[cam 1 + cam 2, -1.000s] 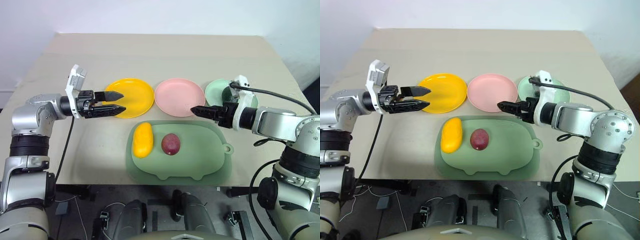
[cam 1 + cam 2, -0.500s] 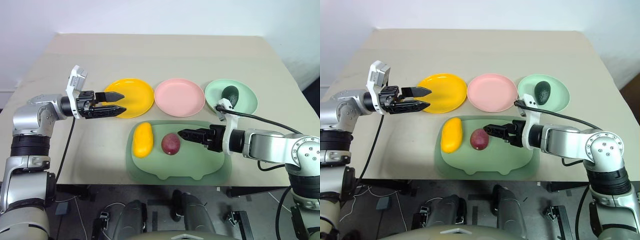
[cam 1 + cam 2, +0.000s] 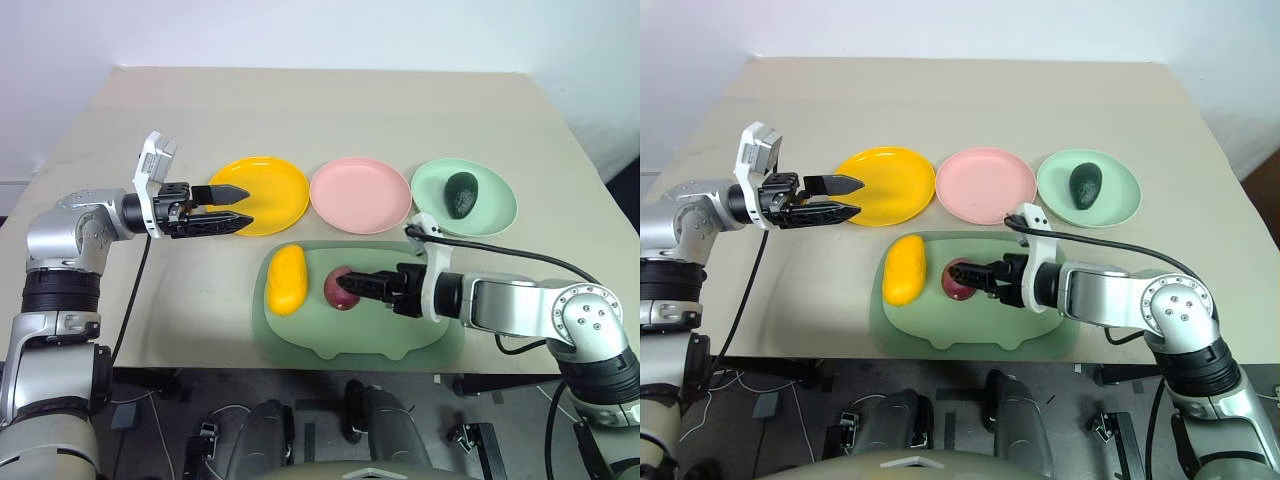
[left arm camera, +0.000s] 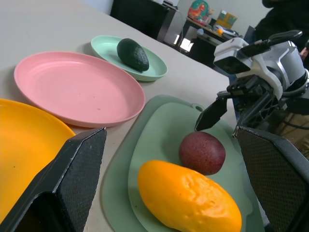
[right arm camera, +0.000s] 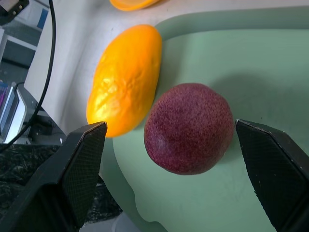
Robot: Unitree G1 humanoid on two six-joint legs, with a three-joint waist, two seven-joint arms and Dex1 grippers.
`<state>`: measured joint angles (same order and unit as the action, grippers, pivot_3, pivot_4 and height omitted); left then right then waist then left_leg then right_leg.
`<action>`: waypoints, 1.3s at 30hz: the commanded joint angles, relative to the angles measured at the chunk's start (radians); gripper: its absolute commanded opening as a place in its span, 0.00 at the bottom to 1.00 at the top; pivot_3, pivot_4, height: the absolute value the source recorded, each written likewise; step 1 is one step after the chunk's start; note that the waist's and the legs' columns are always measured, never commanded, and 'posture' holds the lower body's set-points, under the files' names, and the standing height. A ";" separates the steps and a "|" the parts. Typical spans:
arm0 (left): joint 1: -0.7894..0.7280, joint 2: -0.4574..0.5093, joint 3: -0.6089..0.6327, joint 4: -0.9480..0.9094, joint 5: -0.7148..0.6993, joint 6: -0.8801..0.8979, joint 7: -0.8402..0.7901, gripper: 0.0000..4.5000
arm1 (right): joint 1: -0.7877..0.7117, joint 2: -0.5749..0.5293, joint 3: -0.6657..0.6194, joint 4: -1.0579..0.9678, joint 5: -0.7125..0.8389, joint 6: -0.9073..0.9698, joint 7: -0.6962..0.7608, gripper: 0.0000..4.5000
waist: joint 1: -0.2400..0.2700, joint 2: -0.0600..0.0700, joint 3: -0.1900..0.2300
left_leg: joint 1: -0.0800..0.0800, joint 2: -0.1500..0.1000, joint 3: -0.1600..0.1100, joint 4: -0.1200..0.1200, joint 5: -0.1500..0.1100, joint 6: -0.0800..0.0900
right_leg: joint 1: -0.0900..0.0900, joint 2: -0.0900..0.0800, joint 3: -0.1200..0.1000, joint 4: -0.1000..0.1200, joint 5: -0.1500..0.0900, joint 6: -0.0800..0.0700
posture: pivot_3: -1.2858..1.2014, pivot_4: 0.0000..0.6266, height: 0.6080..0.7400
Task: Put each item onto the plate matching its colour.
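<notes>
Beige table [image 3: 330, 110], bare across its far half. On it the sage-green pig-shaped mat [image 3: 400, 335], nearest the robot, and beyond it three plates in a row: yellow plate [image 3: 270, 185], pink plate [image 3: 360, 195], green plate [image 3: 490, 215].

Avocado [image 3: 461, 193] already sits on the green plate. Mango [image 3: 286, 279] lies on the mat's left part, just beside the round purple-red fruit [image 3: 338, 290] (close, a thin gap visible in the right wrist view).

Right gripper [image 3: 358, 285] low over the mat, fingers spread wide on either side of the purple-red fruit, not clamped. Left gripper [image 3: 232, 207] hovers by the yellow plate's near edge, fingers apart, holding nothing.

Risks, as judged: the fruit is round and smooth, so an off-centre close could squirt it sideways into the mango or off the mat. The nearer finger has little room beside the mango and may nudge it. A grip too shallow could drop the fruit on the way to the pink plate.
</notes>
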<state>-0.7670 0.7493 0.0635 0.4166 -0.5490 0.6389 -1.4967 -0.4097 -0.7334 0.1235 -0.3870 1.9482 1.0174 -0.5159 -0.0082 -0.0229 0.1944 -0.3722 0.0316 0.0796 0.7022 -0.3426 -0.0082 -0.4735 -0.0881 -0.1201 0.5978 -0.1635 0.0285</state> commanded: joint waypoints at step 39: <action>0.009 0.058 0.046 -0.076 -0.028 0.036 0.028 1.00 | -0.142 0.103 0.136 0.129 -0.253 0.093 0.047 0.73 | -0.001 0.000 0.000 | 0.000 0.000 0.000 0.000 0.000 0.000 | 0.000 0.000 0.000 0.000 0.000 0.000 | 0.52 0.24 1.00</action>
<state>-0.7546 0.7861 0.0737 0.3697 -0.5585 0.6725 -1.4694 -0.5443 -0.6358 0.2662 -0.2575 1.7189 1.0969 -0.4763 -0.0091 -0.0233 0.1941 -0.3722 0.0316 0.0797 0.7024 -0.3426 -0.0083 -0.4737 -0.0880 -0.1201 0.5980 -0.1633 0.0283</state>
